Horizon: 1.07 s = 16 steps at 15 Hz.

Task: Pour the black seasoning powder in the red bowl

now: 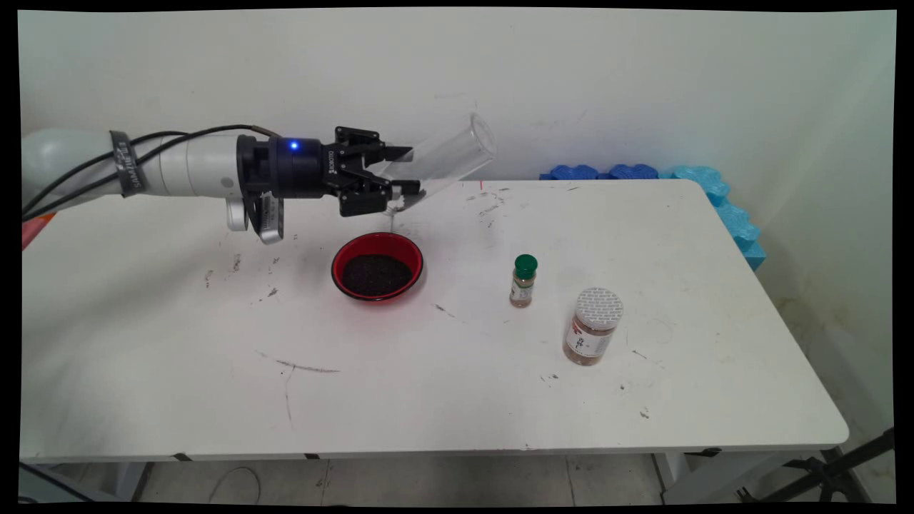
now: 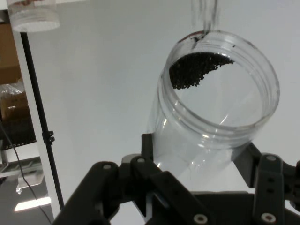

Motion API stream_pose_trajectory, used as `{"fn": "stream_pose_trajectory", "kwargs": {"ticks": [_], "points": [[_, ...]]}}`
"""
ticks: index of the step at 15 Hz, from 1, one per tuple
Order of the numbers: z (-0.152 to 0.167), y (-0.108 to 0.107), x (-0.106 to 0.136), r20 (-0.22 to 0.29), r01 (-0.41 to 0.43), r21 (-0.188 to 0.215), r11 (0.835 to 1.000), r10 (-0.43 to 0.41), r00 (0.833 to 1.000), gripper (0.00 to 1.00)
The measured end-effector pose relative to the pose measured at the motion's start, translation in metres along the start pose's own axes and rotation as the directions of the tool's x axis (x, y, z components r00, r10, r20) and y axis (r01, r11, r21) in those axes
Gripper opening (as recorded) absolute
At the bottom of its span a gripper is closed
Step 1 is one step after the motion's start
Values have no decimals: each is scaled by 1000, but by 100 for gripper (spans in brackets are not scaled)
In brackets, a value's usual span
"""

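Note:
My gripper [image 1: 405,171] reaches level from the left and is shut on a clear plastic jar [image 1: 450,158]. The jar is tilted, its base up and to the right, its open mouth by the fingers, and it looks nearly empty. Just below and a little left of it a red bowl [image 1: 339,260] holding dark grains [image 1: 377,275] sits on the white table [image 1: 500,385]. In the hand view the gripper [image 2: 197,157] clamps the jar [image 2: 220,119] from both sides, and dark grains [image 2: 197,70] show inside it.
To the right of the bowl stands a small spice bottle with a green cap [image 1: 523,280]. A bigger jar with a white lid [image 1: 594,325] stands nearer the front. Blue foam pieces [image 1: 714,193] line the table's far right corner. The wall is close behind.

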Motion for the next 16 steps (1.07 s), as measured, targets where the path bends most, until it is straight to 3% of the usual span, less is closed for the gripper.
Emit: {"fn": "stream_pose_trajectory", "kwargs": {"ticks": [11, 16], "points": [[-5, 1, 4, -13, -61, -4, 998, 61, 998, 0], [-8, 3, 2, -27, -136, 11, 991, 136, 990, 0]]}}
